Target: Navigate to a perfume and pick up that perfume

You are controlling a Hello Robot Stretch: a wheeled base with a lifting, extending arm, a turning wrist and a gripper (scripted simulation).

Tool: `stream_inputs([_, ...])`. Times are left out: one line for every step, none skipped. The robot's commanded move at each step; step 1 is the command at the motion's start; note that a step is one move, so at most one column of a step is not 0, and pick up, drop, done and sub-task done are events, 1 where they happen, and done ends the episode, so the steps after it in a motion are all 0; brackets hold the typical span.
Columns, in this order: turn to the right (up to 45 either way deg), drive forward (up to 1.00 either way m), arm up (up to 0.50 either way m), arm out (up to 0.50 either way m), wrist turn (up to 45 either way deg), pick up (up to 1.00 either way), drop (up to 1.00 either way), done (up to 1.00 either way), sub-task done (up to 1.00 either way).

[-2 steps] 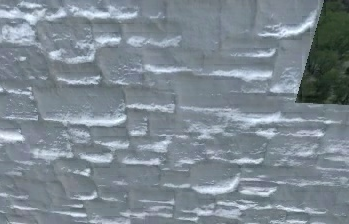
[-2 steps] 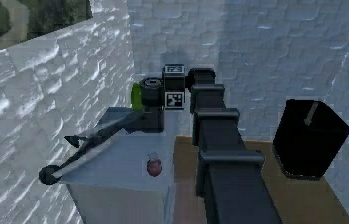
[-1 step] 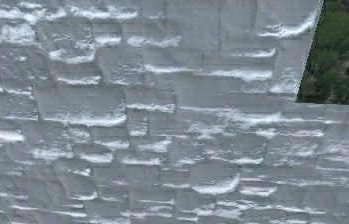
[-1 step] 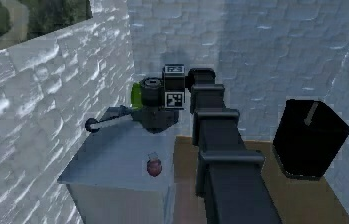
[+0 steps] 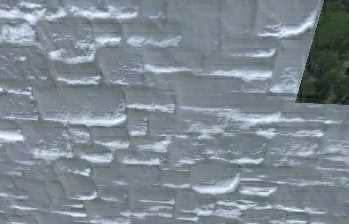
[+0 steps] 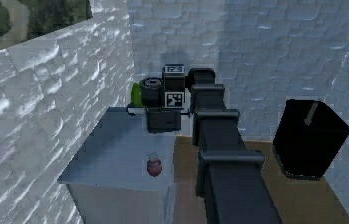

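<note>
Pincer over far end of grey counter, green thing just behind it. Can't tell grip state or whether it holds anything. Small dark-red bottle, likely perfume, upright on counter's near part, just left of arm. Judgement: bottle lies nearer than pincer, so retract arm before grasp.

a rough white stone wall spans the forward view, with a window onto greenery at its upper right. in the arm side view a pale counter stands against the same white wall in a corner, a green rounded thing at its far end. a black bin stands on the wooden floor well apart to the right
</note>
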Motion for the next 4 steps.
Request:
stream_inputs([0.0, 0.0, -0.28, 0.0, 0.0, 0.0, 0.0, 0.0, 0.0])
stream_inputs([0.0, 0.0, 0.0, 0.0, 0.0, 1.0, 0.0, 0.0, 0.0])
stream_inputs([0.0, 0.0, 0.1, 0.0, 0.0, 0.0, 0.0, 0.0, 0.0])
stream_inputs([0.0, 0.0, 0.0, 0.0, 0.0, 0.0, 0.0, 1.0, 0.0])
